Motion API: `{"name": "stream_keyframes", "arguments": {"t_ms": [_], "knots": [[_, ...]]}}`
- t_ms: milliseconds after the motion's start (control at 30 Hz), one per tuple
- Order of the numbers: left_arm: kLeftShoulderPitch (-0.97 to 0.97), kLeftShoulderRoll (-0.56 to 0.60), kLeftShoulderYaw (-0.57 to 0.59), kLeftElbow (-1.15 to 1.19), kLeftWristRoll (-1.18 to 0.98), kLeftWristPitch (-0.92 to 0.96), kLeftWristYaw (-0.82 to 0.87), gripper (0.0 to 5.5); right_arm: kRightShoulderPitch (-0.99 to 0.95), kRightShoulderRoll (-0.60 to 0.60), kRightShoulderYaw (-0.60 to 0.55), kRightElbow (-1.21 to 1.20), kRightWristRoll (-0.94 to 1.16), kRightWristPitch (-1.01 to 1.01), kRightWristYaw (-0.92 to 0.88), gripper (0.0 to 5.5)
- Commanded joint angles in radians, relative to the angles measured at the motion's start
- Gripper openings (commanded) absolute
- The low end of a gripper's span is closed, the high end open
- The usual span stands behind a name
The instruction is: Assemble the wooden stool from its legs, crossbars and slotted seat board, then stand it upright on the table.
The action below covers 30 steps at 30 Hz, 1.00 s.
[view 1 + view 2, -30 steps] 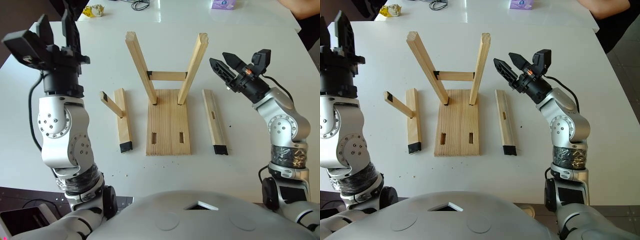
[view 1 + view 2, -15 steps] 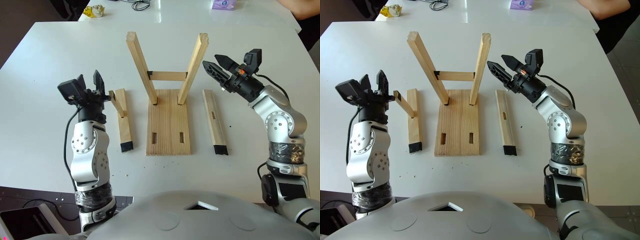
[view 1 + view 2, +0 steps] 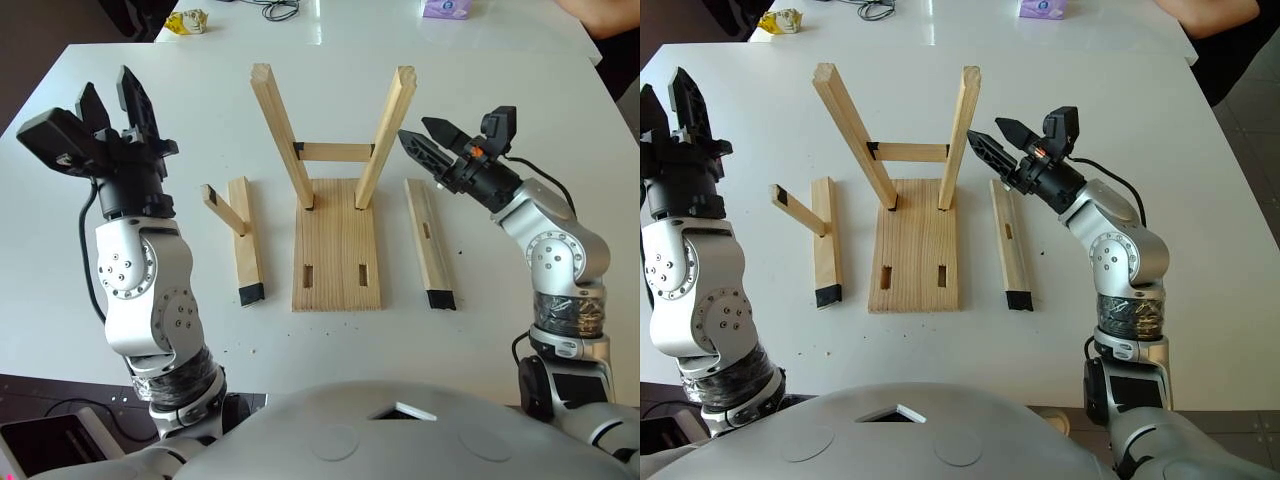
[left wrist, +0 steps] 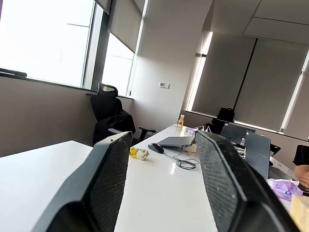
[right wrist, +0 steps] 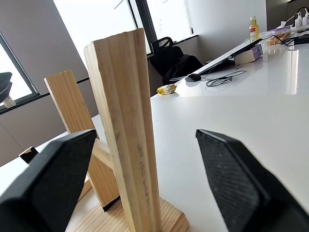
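The slotted seat board (image 3: 337,255) lies flat mid-table. Two legs, left (image 3: 283,135) and right (image 3: 385,135), stand in its far slots, joined by a crossbar (image 3: 336,152). A loose leg (image 3: 247,240) with a crossbar stub (image 3: 222,207) lies to the left of the board. Another loose leg (image 3: 428,243) lies to its right. My left gripper (image 3: 110,100) is open, raised well above the table on the left and empty. My right gripper (image 3: 418,132) is open beside the right standing leg (image 5: 125,121), which sits just ahead of its fingers (image 5: 231,179).
The white table (image 3: 520,60) has free room on both sides of the parts. At the far edge lie a yellow wrapper (image 3: 187,20), cables (image 3: 280,10) and a purple packet (image 3: 445,8).
My left arm dropped toward the left loose leg, then rose again with its gripper open and empty. My right gripper crept left, closer to the right standing leg.
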State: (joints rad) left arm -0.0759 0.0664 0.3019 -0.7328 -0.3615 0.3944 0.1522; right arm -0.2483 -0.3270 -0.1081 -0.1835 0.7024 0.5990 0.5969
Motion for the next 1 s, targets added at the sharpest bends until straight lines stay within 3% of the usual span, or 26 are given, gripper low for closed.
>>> {"name": "stream_keyframes", "arguments": {"t_ms": [33, 333, 733, 867, 1000], "knots": [[-0.013, -0.013, -0.052, 0.025, 0.015, 0.026, 0.008, 2.43, 0.002, 0.002, 0.008, -0.014, -0.001, 0.013, -0.005, 3.81], [0.185, -0.064, -0.149, 0.293, 0.153, 0.039, 0.03, 2.43, 0.006, 0.0, 0.013, -0.014, 0.0, 0.026, -0.004, 3.81], [0.077, -0.078, -0.122, 0.05, 0.098, -0.061, 0.012, 2.43, 0.037, 0.008, 0.007, -0.05, 0.022, 0.05, -0.018, 3.81], [-0.009, -0.048, -0.079, -0.14, 0.096, 0.102, 0.098, 2.43, 0.124, -0.009, -0.029, -0.129, 0.057, 0.081, -0.04, 3.81], [0.156, -0.066, -0.164, -0.295, 0.039, 0.327, 0.165, 2.43, 0.235, -0.04, -0.106, -0.203, 0.08, 0.103, -0.074, 3.81]]}}
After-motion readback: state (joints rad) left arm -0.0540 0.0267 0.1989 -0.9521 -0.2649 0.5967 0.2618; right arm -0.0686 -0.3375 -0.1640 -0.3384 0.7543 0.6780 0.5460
